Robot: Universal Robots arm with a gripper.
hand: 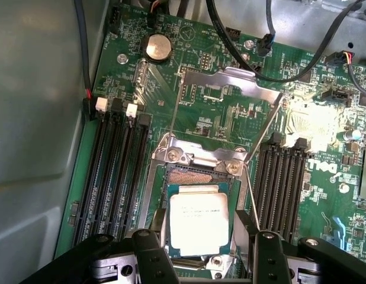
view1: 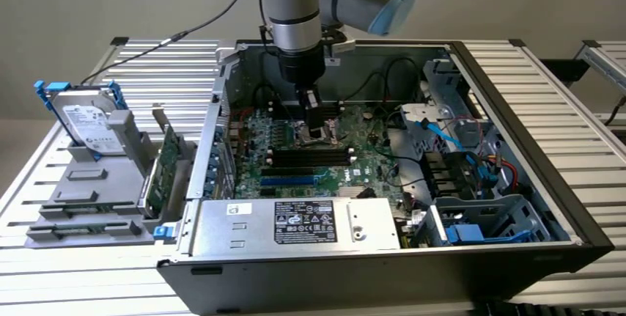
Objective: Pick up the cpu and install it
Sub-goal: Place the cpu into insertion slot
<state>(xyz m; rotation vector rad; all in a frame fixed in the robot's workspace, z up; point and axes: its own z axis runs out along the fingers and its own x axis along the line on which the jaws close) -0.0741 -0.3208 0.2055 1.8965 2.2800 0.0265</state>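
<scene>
The gripper (hand: 204, 242) stands fairly wide, its fingers (hand: 150, 254) apparently gripping the cpu (hand: 199, 220) by two opposite edges, just over the open socket (hand: 198, 176). The cpu looks light, stiff and thin, probably delicate underneath, so hold it by the edges and keep it level. Beyond, the metal frame (hand: 229, 83) stands raised.

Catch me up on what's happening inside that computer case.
A robot arm has its end effector down inside the open computer case, right over the processor socket. The cpu sits at the socket just under the end effector, with the metal retention plate flipped up. Whether the cpu is gripped or resting free cannot be told.
</scene>
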